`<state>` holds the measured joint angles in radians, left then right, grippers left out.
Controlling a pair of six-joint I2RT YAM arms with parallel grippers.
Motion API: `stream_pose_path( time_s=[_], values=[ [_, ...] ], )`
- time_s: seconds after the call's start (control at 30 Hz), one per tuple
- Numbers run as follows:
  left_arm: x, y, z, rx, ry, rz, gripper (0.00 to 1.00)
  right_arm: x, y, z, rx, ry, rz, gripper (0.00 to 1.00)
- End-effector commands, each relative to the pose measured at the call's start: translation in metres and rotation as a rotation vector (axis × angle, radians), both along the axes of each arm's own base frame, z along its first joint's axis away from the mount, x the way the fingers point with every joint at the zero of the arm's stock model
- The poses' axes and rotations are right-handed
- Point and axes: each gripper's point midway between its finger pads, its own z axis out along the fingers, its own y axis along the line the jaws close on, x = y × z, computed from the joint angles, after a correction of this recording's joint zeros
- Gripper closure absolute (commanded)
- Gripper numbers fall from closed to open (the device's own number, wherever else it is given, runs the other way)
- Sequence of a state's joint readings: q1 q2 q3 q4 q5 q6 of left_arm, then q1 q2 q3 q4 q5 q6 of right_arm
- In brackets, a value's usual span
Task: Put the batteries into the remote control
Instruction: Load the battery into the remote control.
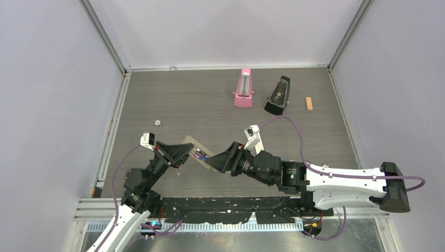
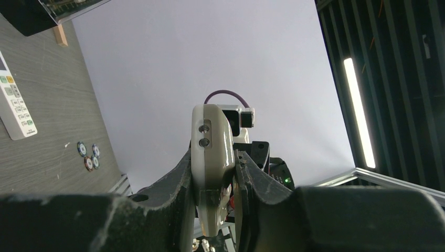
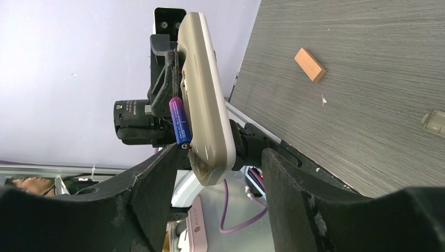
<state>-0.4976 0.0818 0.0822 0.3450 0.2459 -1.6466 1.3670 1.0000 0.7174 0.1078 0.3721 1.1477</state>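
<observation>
My left gripper (image 1: 181,152) is shut on the slim remote control (image 1: 205,157) and holds it above the table with its grey-beige back showing. In the left wrist view the remote (image 2: 211,142) is clamped between the fingers (image 2: 173,178). A bluish-purple battery (image 3: 178,121) lies against the remote's back (image 3: 207,105); it also shows in the top view (image 1: 199,154). My right gripper (image 3: 218,157) is open, its jaws on either side of the remote's free end, the left finger (image 3: 157,168) just below the battery. It is also in the top view (image 1: 226,157). Other batteries are out of view.
A broader white remote with many buttons (image 2: 13,102) lies on the table. A pink metronome (image 1: 243,88), a black metronome (image 1: 278,95) and an orange block (image 1: 309,103) stand at the back. A small grey-beige piece (image 3: 434,123) lies on the table.
</observation>
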Motion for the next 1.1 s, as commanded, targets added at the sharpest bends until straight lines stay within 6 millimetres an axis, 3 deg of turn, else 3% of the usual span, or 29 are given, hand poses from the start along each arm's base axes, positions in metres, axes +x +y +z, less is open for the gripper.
stream_pose_path(
  time_s=[0.0,0.3,0.53,1.07],
  values=[
    [-0.006,0.005,0.021,-0.047,-0.053,0.004,1.00,0.002,0.004,0.016,0.053,-0.003,-0.012,0.35],
    [-0.001,0.005,0.007,0.004,0.015,0.026,1.00,0.004,0.000,0.022,0.060,-0.019,-0.025,0.21],
    [0.000,0.005,-0.002,0.032,0.055,0.031,1.00,0.003,0.001,0.015,0.032,-0.015,-0.021,0.20],
    [-0.003,0.006,0.006,0.017,0.031,0.026,1.00,0.003,-0.001,0.001,-0.008,0.011,-0.025,0.24]
  ],
)
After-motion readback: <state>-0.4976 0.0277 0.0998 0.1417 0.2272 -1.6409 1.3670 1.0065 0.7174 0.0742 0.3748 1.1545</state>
